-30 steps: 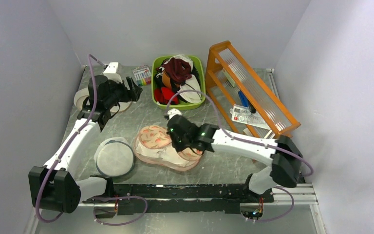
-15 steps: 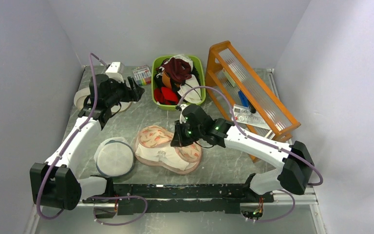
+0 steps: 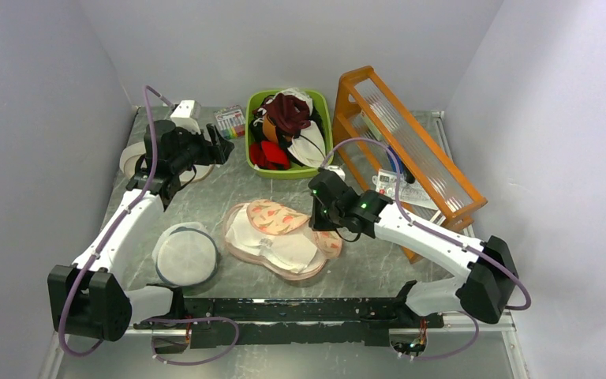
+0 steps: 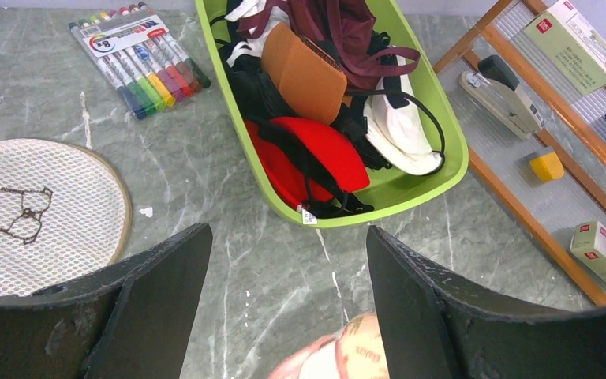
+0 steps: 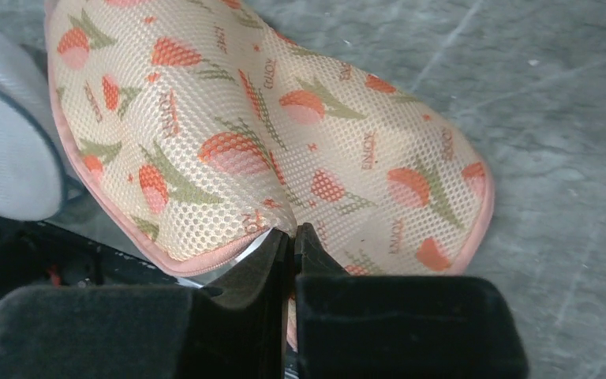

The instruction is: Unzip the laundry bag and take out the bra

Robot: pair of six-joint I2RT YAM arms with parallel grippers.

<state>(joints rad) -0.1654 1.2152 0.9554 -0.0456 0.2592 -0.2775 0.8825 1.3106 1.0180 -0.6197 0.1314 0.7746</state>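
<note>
Bench seen from above (image 3: 213,193): cream, red-flowered, bean-shaped padded laundry bag (image 3: 272,215) lies at its middle, largely unzipped, top flap held up by the right gripper (image 3: 313,223). Plain white moulded-cup bra (image 3: 284,246) shows inside, not yet removed.

Left wrist view: left gripper (image 4: 288,233), jaws apart, empty.

Right wrist view: right gripper (image 5: 290,235), jaws together, apparently pinching the flap's pink edge.

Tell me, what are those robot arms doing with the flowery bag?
The right gripper is pinched shut on the pink edge of the laundry bag and holds its flowery flap up, so the bag lies open on the table. The white bra shows inside and has not been taken out yet. The left gripper hangs open over the table near the green bin of clothes, holding nothing.
</note>
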